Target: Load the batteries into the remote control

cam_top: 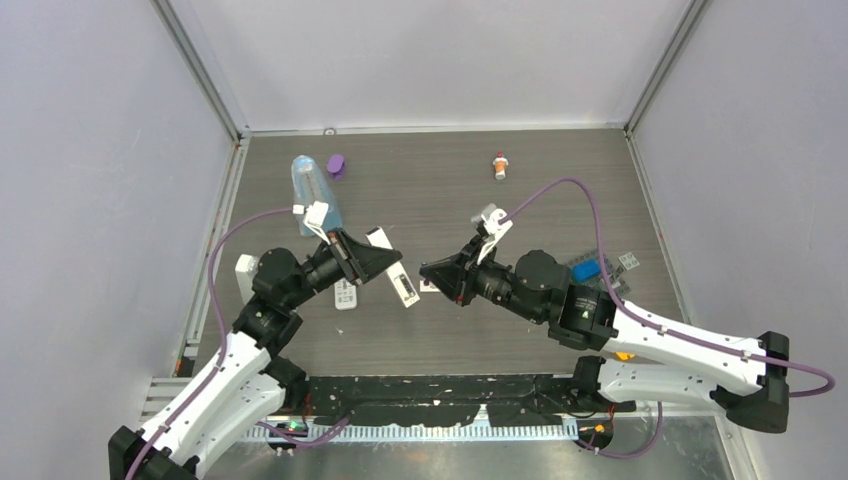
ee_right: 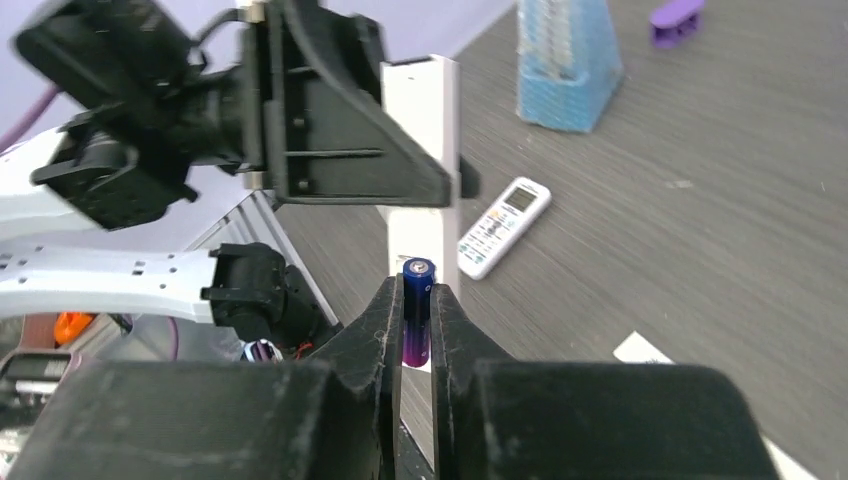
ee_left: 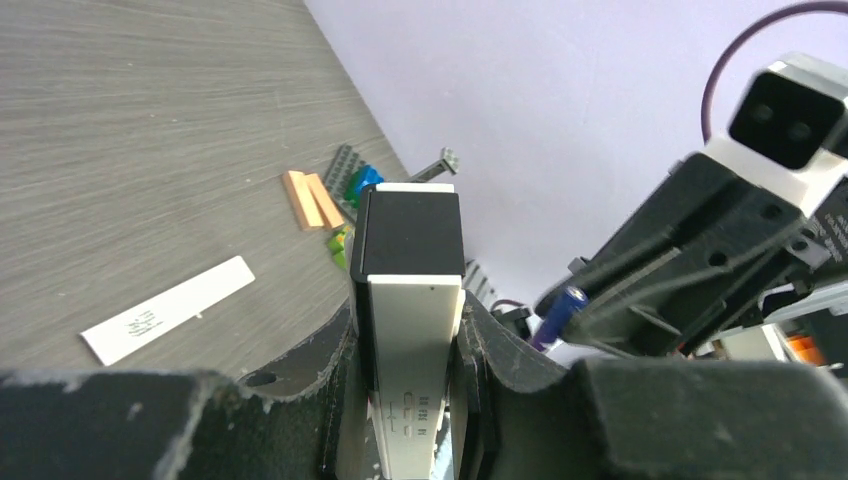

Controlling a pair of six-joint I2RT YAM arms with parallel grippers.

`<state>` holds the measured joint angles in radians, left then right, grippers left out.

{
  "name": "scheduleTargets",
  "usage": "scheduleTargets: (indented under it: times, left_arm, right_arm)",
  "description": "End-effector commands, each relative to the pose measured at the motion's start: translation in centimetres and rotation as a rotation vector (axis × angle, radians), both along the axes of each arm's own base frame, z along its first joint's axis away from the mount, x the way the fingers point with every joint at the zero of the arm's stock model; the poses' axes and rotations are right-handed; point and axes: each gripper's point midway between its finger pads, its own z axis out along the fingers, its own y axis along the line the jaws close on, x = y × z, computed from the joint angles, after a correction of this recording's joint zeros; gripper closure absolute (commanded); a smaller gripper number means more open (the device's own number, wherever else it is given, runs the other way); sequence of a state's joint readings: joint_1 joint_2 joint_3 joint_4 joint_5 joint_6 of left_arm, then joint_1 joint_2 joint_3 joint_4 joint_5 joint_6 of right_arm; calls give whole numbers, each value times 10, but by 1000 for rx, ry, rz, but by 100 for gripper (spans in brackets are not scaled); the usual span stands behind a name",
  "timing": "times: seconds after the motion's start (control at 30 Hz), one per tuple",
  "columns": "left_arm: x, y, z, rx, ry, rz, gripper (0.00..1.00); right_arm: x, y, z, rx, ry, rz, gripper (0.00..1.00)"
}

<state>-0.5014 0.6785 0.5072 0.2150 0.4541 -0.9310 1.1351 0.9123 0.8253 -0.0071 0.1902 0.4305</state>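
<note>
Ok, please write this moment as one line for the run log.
left gripper: shut on white remote control with black tip | right gripper: shut on purple battery | other remote control: flat on table, not held

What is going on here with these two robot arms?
The left gripper is clamped on a narrow white remote control with a black tip and holds it up off the table. The right gripper pinches a purple battery, held close in front of that remote; whether they touch is unclear. Another, buttoned white remote control lies flat on the table beyond them, with neither gripper on it.
</note>
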Motion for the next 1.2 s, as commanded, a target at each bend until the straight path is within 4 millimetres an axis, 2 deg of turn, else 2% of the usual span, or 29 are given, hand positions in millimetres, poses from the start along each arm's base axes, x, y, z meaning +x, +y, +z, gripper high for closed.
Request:
scheduleTargets:
  times: [0.0, 0.17, 0.43, 0.8, 1.17]
  left_arm:
    - [-4, -1, 35, -157, -26, -18, 100]
    - [-7, -3, 33, -176, 11, -40, 100]
    - [-12, -2, 32, -186, 37, -52, 100]
    - [-16, -2, 41, -208, 19, -66, 100]
    - [-11, 6, 47, -229, -12, -12, 100]
  right_arm:
    - [-17, 19, 46, 16, -185, 110, 95]
    - [-24, 39, 46, -45, -228, 137, 95]
    - [-20, 51, 37, -94, -248, 141, 95]
    - [-16, 54, 25, -159, -266, 138, 95]
    - [-20, 51, 7, -236, -245, 170, 95]
